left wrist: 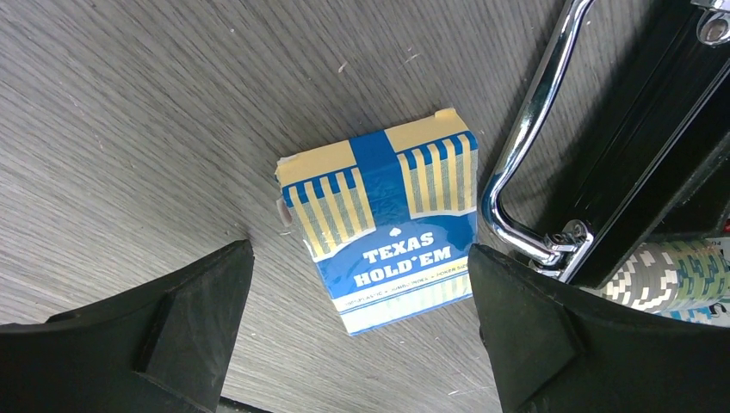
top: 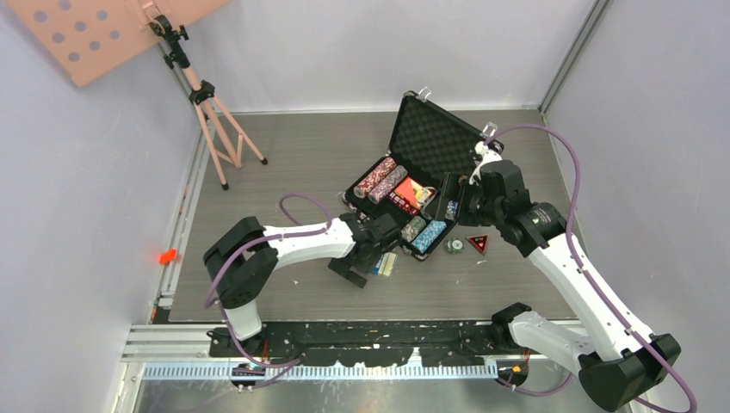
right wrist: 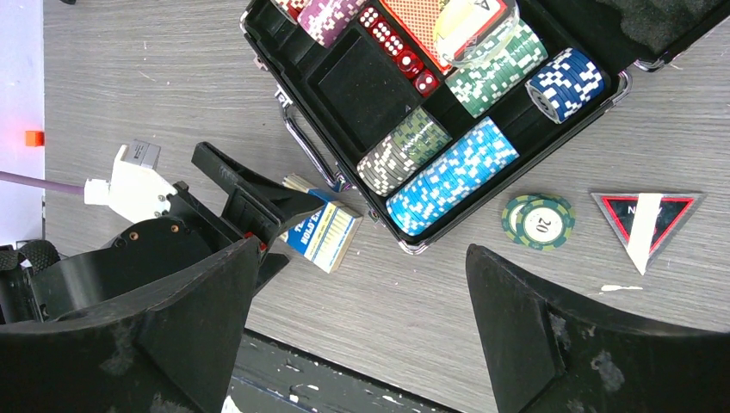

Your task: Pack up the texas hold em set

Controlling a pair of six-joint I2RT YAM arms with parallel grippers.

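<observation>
Overhead, the open briefcase (top: 435,138) is sitting on the bench (top: 301,292). At the left wrist, the left pincer (left wrist: 361,318) is hanging apart over the blue deck (left wrist: 387,224) beside the handle (left wrist: 516,146). At the right wrist, the right pincer (right wrist: 361,318) is gaping, empty, near a loose chip (right wrist: 539,221).

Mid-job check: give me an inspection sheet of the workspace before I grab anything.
Surface: grey wood-grain table, a few white flecks.
Job's things: briefcase open, holding chip stacks, red dice, red deck; blue deck on the table by its handle; green chip loose in front.
Clutter: triangular marker beside that chip; small orange object by the table's left edge.
Grippers: left gripper open over the blue deck; right gripper open, empty.
Cables: a purple cable loops off each arm.
Surroundings: pink tripod, perforated board, far left.
</observation>
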